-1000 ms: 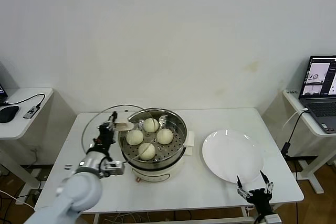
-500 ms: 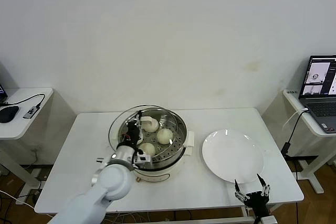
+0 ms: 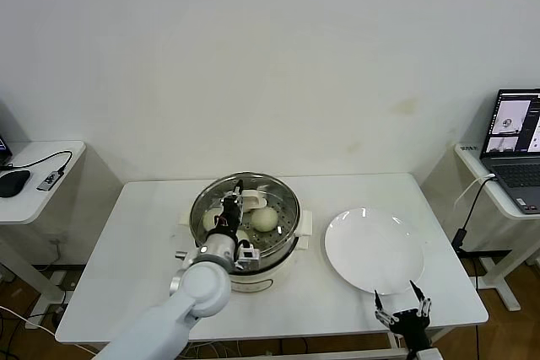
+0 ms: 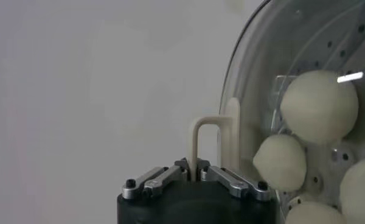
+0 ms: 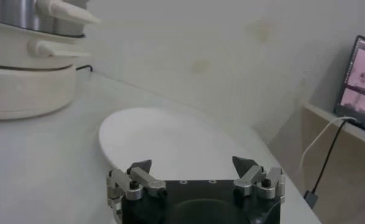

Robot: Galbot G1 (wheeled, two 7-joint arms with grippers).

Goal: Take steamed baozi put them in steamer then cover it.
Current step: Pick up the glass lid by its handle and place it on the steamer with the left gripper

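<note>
– white table point(image 3: 126, 242), plain wall behind. changed since a second ago?
– cover point(image 3: 245, 208) carried from beside the steamer point(image 3: 278, 246) to right over it, left gripper point(image 3: 226, 223) still clamped on the handle point(image 4: 214, 143). baozi point(image 4: 319, 106) all inside, under the glass.
– so nearly done?
– likely; only lowering and letting go left. right gripper point(image 5: 194, 173) parked, jaws apart, just short of the plate point(image 5: 170, 137).

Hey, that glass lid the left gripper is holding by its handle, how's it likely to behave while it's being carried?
Probably rigid and fragile: the glass lid is clear glass with a steel rim. Gripped by the left gripper only at its thin bar handle, it may swing or tilt. Likely fairly heavy for its size, being as wide as the steamer.
</note>
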